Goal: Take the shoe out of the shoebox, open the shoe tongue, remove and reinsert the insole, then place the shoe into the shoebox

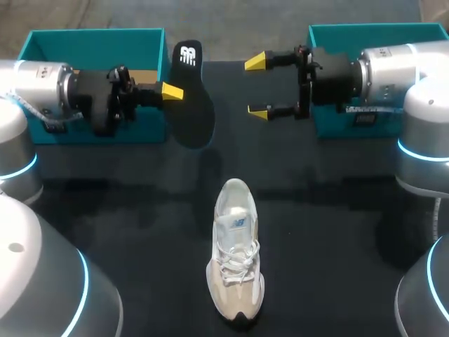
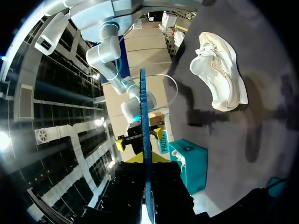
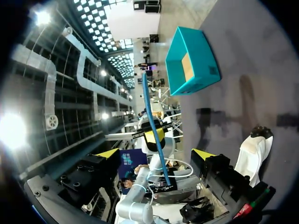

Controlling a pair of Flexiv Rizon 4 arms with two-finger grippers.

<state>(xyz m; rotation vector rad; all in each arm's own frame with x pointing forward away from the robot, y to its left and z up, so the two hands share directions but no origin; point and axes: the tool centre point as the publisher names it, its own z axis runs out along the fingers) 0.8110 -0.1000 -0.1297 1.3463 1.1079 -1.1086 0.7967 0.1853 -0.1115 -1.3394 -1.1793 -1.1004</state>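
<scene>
the table [image 1: 330, 232] i work over is dark and matte, almost black; soft shadows lie on its bare surface, and its far edge runs straight.

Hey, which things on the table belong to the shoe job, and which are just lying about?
Job: white shoe; black insole, gripped by left gripper; one teal box as the shoebox.
Lying about: perhaps the other teal box; left teal box or right teal box, cannot tell which.
</scene>
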